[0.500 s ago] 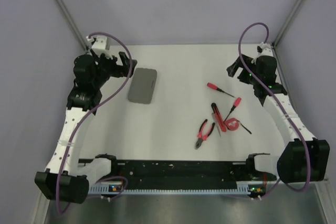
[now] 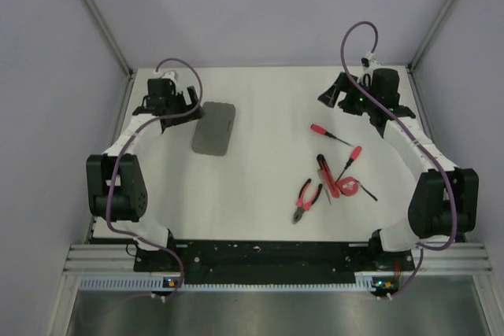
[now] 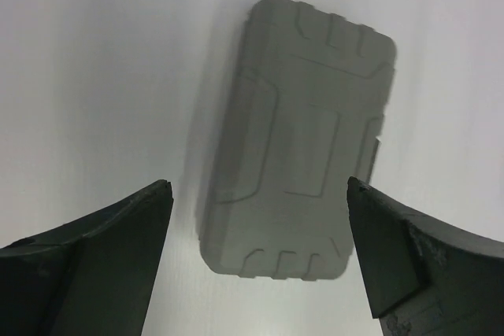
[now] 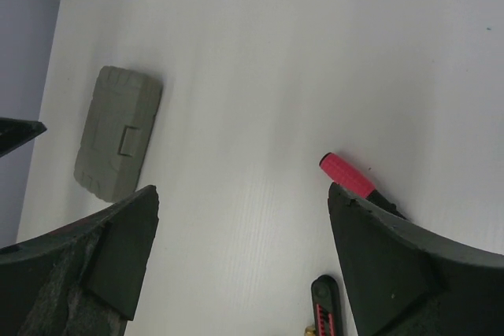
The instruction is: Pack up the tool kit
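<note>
- The small flat grey plastic case with rounded corners (image 2: 214, 128) lay closed on the matte white table (image 2: 264, 167), in the upper left of the top view. Its lid had moulded ribs and grooves.
- The left gripper (image 3: 258, 185) was over the case. Its dark wedge-shaped fingers (image 3: 118, 234) were spread wide and held nothing.
- The right gripper (image 4: 242, 190), in the upper right of the top view, was also spread and empty.
- The slim red-handled screwdriver (image 2: 319, 129), the red-and-black pliers (image 2: 307, 196) and the round red tape measure (image 2: 348, 188) lay at centre right, well apart from the case.
</note>
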Action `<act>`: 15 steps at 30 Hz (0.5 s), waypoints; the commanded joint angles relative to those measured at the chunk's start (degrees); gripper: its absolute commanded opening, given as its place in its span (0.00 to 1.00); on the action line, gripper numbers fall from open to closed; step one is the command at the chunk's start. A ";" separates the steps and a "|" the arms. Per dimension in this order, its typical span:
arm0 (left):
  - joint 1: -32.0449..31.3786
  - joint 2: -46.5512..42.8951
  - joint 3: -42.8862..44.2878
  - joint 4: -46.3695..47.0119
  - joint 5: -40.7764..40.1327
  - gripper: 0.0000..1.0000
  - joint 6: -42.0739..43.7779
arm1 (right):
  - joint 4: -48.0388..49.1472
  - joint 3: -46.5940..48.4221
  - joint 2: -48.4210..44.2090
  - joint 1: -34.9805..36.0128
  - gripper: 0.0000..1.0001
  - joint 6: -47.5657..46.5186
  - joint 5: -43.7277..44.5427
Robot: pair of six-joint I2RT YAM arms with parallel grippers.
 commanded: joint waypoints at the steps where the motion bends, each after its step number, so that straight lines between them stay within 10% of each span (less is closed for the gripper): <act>1: 4.26 3.85 4.15 1.65 -2.03 0.95 -3.31 | 2.67 3.96 2.19 1.77 0.87 -0.45 -4.01; 15: 4.88 17.56 2.57 12.73 19.86 0.86 -6.64 | 1.27 5.28 7.11 4.85 0.87 -1.68 -8.94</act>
